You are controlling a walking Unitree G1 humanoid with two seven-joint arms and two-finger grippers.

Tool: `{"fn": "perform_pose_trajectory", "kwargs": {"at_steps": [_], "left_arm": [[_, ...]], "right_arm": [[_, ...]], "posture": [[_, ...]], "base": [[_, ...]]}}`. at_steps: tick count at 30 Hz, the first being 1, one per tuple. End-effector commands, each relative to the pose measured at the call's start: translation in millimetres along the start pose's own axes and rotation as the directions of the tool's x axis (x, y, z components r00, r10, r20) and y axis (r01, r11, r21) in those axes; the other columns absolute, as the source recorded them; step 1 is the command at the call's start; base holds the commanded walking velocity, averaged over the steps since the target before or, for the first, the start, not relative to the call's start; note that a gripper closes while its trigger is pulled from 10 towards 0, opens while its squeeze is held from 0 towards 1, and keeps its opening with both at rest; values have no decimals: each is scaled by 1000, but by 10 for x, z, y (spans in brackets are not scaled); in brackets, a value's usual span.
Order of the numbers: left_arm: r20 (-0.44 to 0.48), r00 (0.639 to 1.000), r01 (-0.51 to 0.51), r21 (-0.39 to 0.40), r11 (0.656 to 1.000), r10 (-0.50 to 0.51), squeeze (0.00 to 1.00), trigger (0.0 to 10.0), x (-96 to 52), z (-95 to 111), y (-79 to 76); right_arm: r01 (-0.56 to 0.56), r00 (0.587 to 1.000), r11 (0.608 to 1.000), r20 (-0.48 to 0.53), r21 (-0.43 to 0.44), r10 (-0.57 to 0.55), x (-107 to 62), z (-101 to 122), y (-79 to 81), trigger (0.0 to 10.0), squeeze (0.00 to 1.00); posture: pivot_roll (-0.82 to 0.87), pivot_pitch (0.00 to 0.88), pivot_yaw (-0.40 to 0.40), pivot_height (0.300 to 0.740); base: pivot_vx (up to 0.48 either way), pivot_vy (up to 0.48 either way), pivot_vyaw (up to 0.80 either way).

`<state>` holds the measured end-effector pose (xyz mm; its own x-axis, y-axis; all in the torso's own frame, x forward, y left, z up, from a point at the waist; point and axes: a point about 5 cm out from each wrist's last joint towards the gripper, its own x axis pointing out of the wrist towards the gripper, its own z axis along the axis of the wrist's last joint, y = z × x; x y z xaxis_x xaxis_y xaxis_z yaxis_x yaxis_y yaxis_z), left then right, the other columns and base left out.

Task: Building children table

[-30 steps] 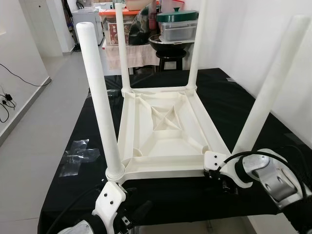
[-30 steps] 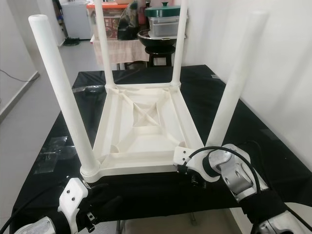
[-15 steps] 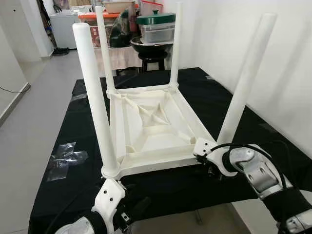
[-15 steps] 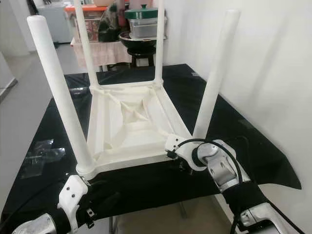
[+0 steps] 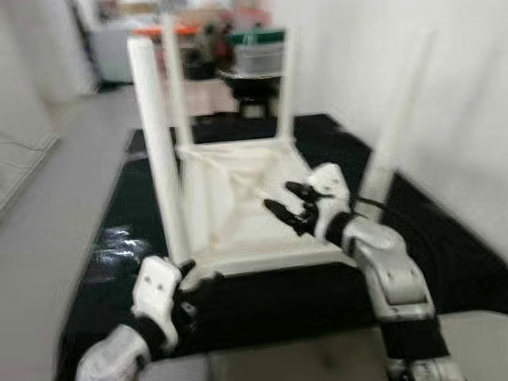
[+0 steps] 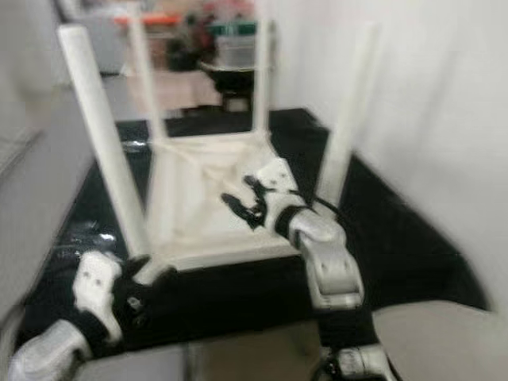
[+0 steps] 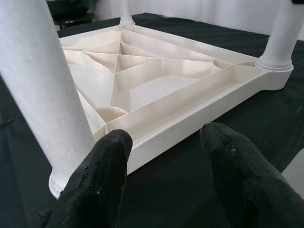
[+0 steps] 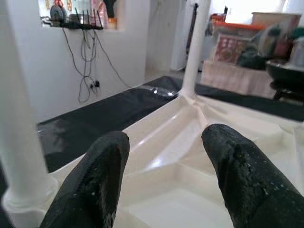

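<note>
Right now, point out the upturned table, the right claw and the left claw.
upturned table point(image 7: 156, 90), left wrist view, ribbed underside.
right claw point(image 5: 295, 205), left eye view, between its fingertips.
left claw point(image 7: 164, 178), left wrist view, between its fingertips.

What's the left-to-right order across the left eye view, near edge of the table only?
Left gripper → near-left leg → right gripper, over the tabletop's underside → near-right leg, beside the wall.

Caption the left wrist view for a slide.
Open left gripper poised at the near rim of the upturned white table on black cloth.
</note>
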<state>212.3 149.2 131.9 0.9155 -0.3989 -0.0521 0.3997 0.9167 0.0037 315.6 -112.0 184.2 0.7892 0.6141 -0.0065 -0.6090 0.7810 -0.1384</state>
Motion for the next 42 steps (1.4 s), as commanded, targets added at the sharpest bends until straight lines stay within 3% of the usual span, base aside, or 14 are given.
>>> {"fn": "perform_pose_trajectory", "kwargs": {"at_steps": [1,6,7,8,13,15,21,28,31,32,37,38,42], "left_arm": [[-13,998,-58,-7,998,58,0,10000,-10,-52,79],[-22,997,-76,-17,997,76,0,10000,-23,-86,85],[-27,997,-76,-19,997,75,0,10000,-34,-108,74],[-36,997,-72,-13,997,72,0,10000,-46,-135,54],[-45,997,-68,-7,998,67,0,10000,-55,-161,29],[-56,997,-63,-28,998,61,0,10000,-60,-195,-27],[-45,998,-42,-43,998,40,0,10000,-29,-188,-70],[-28,1000,1,-47,999,-2,0,10000,21,-141,-96],[-5,1000,-18,-40,999,18,0,10000,25,-109,-102],[-4,996,-85,3,996,85,0,10000,-6,-107,-65],[-12,982,-188,16,982,189,0,10000,-116,-148,23],[-14,971,-240,1,971,240,1000,10000,-186,-167,73],[-12,944,-331,-17,944,331,1000,10000,-327,-203,171]], "right_arm": [[-2,999,1000,-37,19,2,-28,-156,94,10000,0],[-33,996,997,-81,65,39,-59,-284,154,10000,0],[-40,996,995,-72,94,47,-87,-318,172,10000,0],[-54,997,983,-37,176,61,-129,-331,196,10000,0],[-89,996,972,2,219,91,-178,-329,240,10000,0],[-109,994,959,28,263,105,-268,-365,365,10000,0],[-83,996,964,11,253,83,-319,-440,459,10000,0],[-152,988,966,48,209,145,-330,-378,497,10000,0],[-236,972,957,42,171,232,-364,-365,554,10000,0],[-300,954,945,24,134,299,-406,-361,599,10000,0],[-317,948,944,-12,92,319,-427,-392,603,10000,0],[-317,947,945,-19,86,320,-431,-402,596,10000,0],[-305,951,949,-34,75,308,-439,-422,562,10000,0]], "posture": [[-31,0,-3,740],[-29,0,-7,740],[-25,0,-13,740],[-25,0,-15,740],[-25,0,-15,740],[-30,0,-15,740],[-35,0,-10,740],[-38,0,-3,740],[-38,0,-1,740],[-38,0,1,740],[-37,0,1,740],[-35,0,3,740],[-32,0,3,740]], "base": [[0,0,0],[0,0,0],[0,0,0],[0,0,0],[0,0,0],[0,-234,0],[0,-469,0],[0,-367,0],[0,0,0],[0,0,0],[0,0,0],[0,0,0],[0,0,0]]}}
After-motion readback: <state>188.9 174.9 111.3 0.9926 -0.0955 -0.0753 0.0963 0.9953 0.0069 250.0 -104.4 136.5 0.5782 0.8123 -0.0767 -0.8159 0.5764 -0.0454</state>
